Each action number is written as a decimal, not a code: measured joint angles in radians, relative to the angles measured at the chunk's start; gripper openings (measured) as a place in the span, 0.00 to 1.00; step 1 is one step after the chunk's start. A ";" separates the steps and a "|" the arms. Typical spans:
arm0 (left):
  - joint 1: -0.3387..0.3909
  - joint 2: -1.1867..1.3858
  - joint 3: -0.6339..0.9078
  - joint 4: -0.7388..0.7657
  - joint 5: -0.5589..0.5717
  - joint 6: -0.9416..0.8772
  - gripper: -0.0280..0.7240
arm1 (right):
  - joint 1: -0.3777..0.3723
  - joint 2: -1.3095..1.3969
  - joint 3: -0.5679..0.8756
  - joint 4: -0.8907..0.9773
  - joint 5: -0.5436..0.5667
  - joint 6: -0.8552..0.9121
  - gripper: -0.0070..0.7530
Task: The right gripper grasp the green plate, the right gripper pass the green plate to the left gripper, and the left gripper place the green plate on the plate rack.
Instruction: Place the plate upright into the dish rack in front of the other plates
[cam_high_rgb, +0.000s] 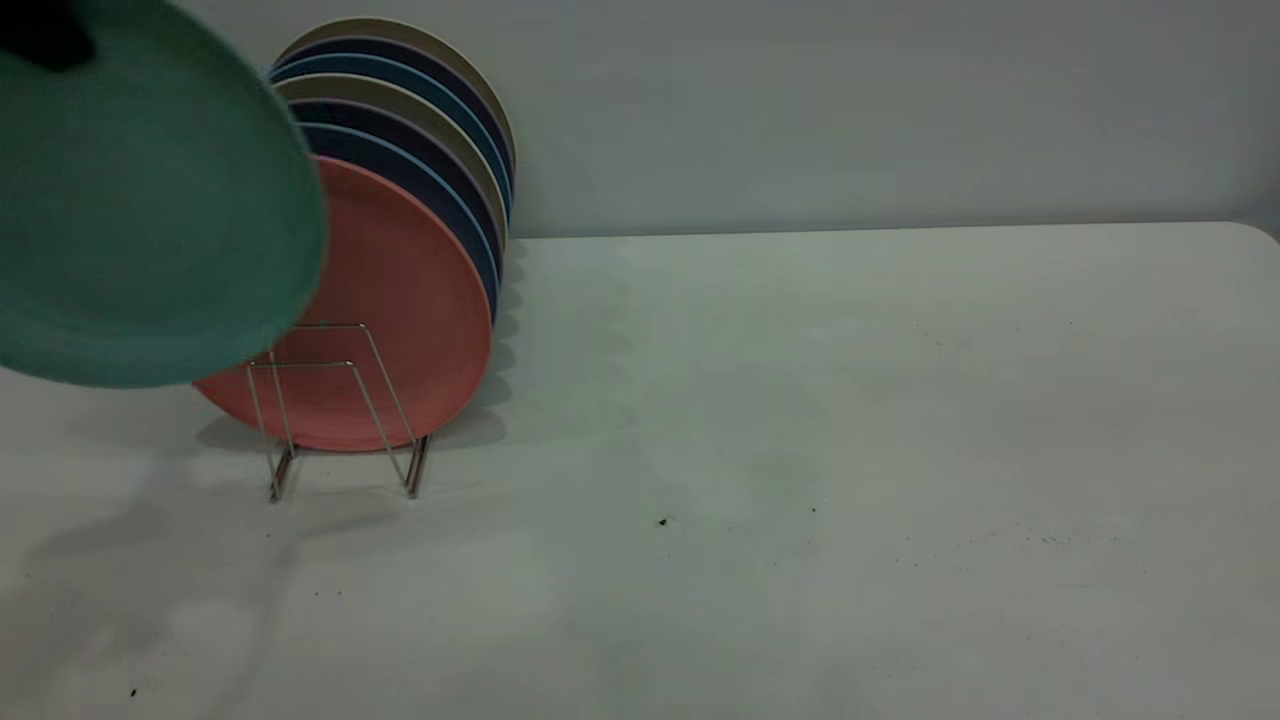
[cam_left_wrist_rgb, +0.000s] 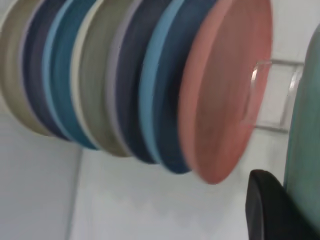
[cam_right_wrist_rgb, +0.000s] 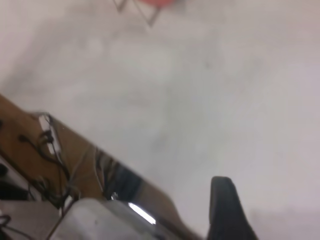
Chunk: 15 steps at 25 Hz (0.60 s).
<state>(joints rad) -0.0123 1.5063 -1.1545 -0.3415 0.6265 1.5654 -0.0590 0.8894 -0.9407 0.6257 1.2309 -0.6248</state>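
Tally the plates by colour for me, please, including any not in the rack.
Olive plates: 2
Dark navy plates: 2
Blue plates: 2
Salmon-pink plate: 1
Green plate, held by the left gripper near the plate rack: 1
Total: 8 plates
The right gripper is apart, over the table.

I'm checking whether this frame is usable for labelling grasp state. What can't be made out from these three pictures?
- Left gripper: in the left wrist view only one black finger shows beside the round teal-green plate; the frame edge cuts the rest.
- Right gripper: the right wrist view shows a single black fingertip, so its opening is unclear.
- Thin silvery wire plate rack: its rear loops are hidden by the salmon-pink plate.
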 joint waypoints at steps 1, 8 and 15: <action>0.012 0.000 0.000 -0.025 -0.012 0.049 0.17 | 0.000 -0.051 0.049 -0.012 0.001 0.011 0.62; 0.027 0.020 0.000 -0.290 -0.063 0.497 0.17 | 0.000 -0.374 0.306 -0.140 0.003 0.129 0.62; 0.027 0.081 0.000 -0.318 -0.102 0.536 0.17 | 0.000 -0.567 0.391 -0.268 -0.022 0.212 0.62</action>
<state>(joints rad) 0.0147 1.5872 -1.1545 -0.6591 0.5248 2.1013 -0.0590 0.3220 -0.5496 0.3581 1.2084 -0.4128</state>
